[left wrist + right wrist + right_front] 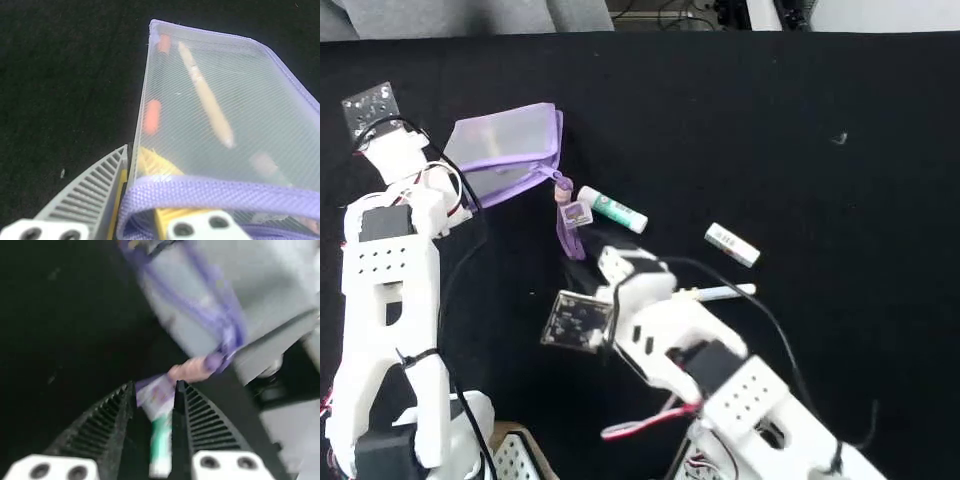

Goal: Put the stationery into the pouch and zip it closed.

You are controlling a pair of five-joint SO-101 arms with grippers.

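A translucent purple pouch (505,150) lies at the table's back left. My left gripper (460,190) is shut on its near corner, one finger inside the purple rim (134,150). Through the pouch wall (240,85) I see a pencil (205,97) and orange items. The pink zip pull (563,192) with a purple strap and a small tag (576,214) hangs off the pouch's right end. A green-and-white glue stick (612,209) lies beside it. My right gripper (605,258) stands open just short of them, the tag (155,392) and glue stick (161,440) showing between its fingers (154,386).
A white eraser-like block (732,245) and a white pen (718,293) lie on the black table (840,200) just beyond my right arm. Cables trail from both arms. The table's far edge (650,32) runs along the back.
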